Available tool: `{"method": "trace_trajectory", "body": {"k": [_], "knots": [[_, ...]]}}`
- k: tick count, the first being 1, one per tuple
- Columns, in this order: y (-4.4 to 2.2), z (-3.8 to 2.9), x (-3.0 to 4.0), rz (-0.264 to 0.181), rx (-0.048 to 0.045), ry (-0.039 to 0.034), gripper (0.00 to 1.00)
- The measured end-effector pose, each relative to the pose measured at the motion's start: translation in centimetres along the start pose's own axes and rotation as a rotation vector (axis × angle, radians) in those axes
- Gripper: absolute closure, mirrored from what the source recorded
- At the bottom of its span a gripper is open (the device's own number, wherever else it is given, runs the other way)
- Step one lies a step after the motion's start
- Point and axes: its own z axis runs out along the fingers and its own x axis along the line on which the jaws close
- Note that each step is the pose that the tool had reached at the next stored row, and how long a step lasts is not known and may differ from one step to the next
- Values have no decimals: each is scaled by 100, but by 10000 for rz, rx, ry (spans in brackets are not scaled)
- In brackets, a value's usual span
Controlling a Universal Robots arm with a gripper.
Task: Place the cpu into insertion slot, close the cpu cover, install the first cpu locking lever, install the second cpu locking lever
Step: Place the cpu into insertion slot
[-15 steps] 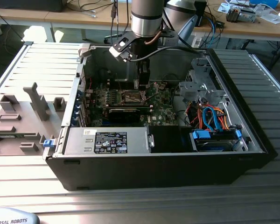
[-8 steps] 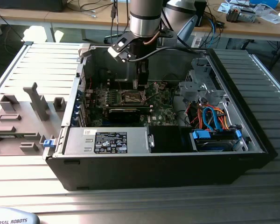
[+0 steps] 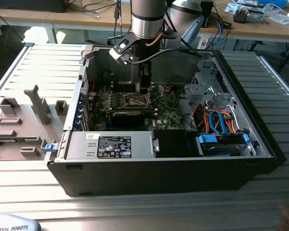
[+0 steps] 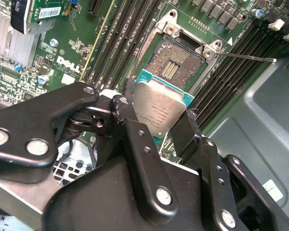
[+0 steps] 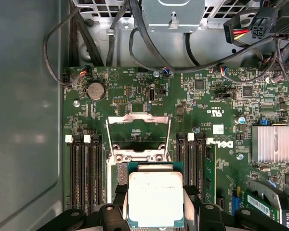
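Note:
My gripper (image 3: 144,87) reaches down into the open computer case (image 3: 260,144) over the motherboard. It is shut on the cpu (image 5: 155,197), a silver-topped square chip with a green rim held by its two sides between the black fingers (image 5: 119,199). In the second wrist view the cpu (image 4: 159,108) hangs tilted just above the near edge of the insertion slot (image 4: 176,61), whose pins lie bare. The cpu cover (image 5: 139,116), a silvery frame, is swung open beyond the slot. A thin locking lever (image 4: 245,57) sticks out beside the slot, unlatched.
Memory slots (image 5: 84,173) flank the slot on both sides. A finned heatsink (image 5: 273,143) sits off to one side. The labelled power supply (image 3: 111,146), a drive cage (image 3: 207,89) and orange and blue cables (image 3: 221,122) crowd the case. Grey fixtures (image 3: 24,120) stand outside on the exterior view's left.

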Motion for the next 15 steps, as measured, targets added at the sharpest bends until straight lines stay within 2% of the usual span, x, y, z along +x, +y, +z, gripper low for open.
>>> {"method": "trace_trajectory", "body": {"k": [15], "knots": [[-26, 6, 0, -1, 0, 0, 46]]}}
